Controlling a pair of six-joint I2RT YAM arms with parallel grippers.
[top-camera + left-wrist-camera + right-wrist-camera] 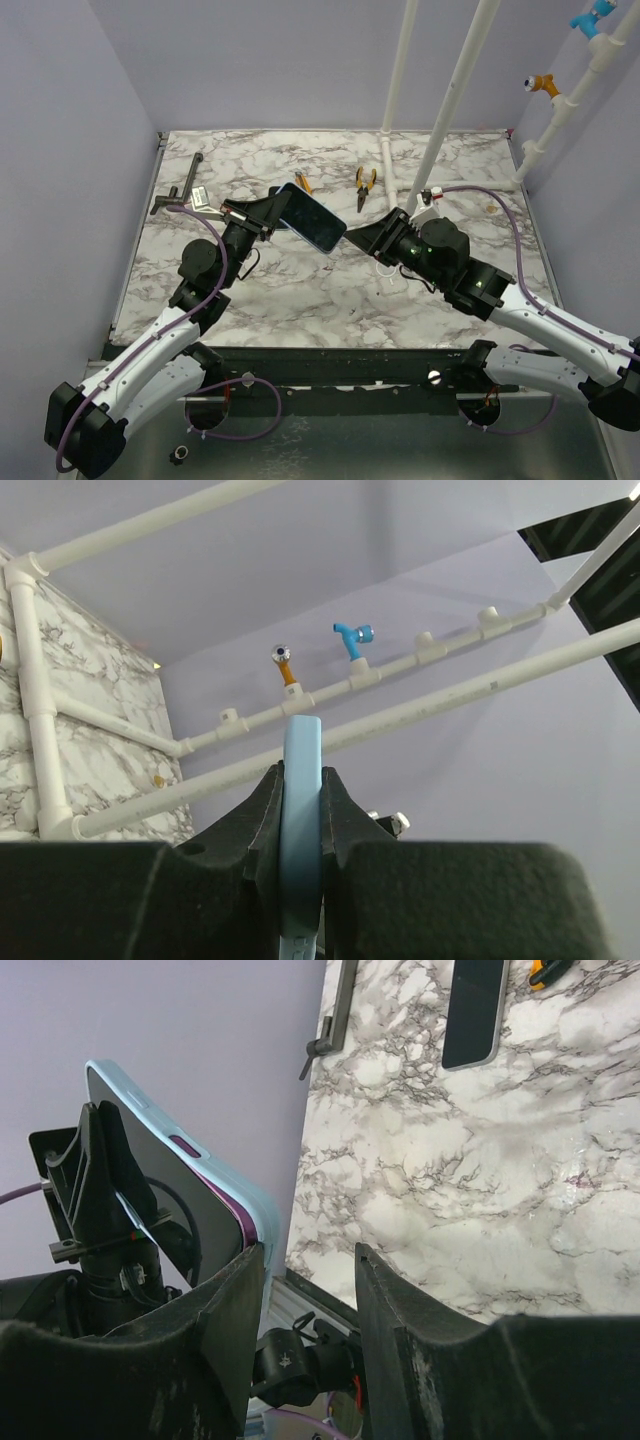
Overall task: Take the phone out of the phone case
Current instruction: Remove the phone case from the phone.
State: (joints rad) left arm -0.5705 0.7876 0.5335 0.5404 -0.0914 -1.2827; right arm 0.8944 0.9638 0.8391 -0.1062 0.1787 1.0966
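The phone, in a light blue case (pixel 312 222), is held up off the marble table, tilted, with its dark glossy face upward. My left gripper (pixel 275 212) is shut on its left end; in the left wrist view the blue case edge (pixel 302 780) is clamped between the black fingers, at my left gripper (pixel 302 805). My right gripper (pixel 357 238) is open at the case's right corner. In the right wrist view the case (pixel 225 1185), with a purple strip along its rim, meets the left fingertip (pixel 245 1270). The gap at my right gripper (pixel 310 1260) is empty.
A second dark, flat, phone-like slab (pixel 475 1010) lies on the table near an orange-handled tool (pixel 302 182). Pliers (pixel 366 187) lie at the back middle and a bar clamp (pixel 180 195) at the back left. White pipes (pixel 450 110) rise at the back right.
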